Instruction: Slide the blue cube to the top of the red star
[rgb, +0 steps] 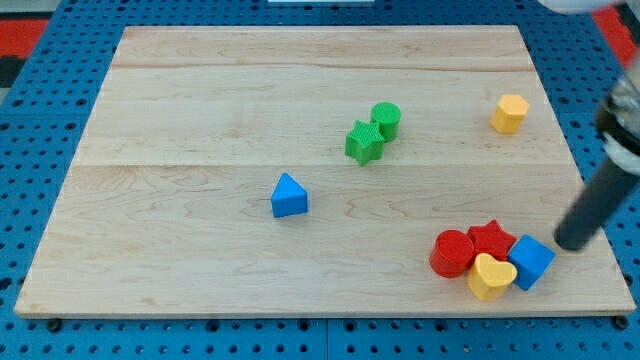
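**Four blocks packed tight at the desk's lower right — cube wedged in the cluster**

Four pieces crowd together at the view's lower right: red star (492, 238), red cylinder (452, 252) touching it on the view's left, yellow heart (491, 276) just below, and the blue cube (531, 262) against the star's lower-right side, touching the heart too. My tip (570, 244) sits just to the view's right of the cube, near its upper corner. No gripper on this rig, so nothing to report as spread or pinching; only the rod.

Risks, as I judge them:
- Pushing the cube leftward from here drives it into star and heart; the whole cluster shifts and the target moves with it.
- Cube needs to travel up and around the star's right side. An off-centre shove likely spins it or lets it slip off the rod.
- Cluster lies near the desk's (200, 100) lower edge; a downward nudge could send the heart towards it.

Hard to make out: whether tip and cube actually touch; the rod's upper part is blurred and cut off at the frame's right. Contact faces inside the cluster are hidden.
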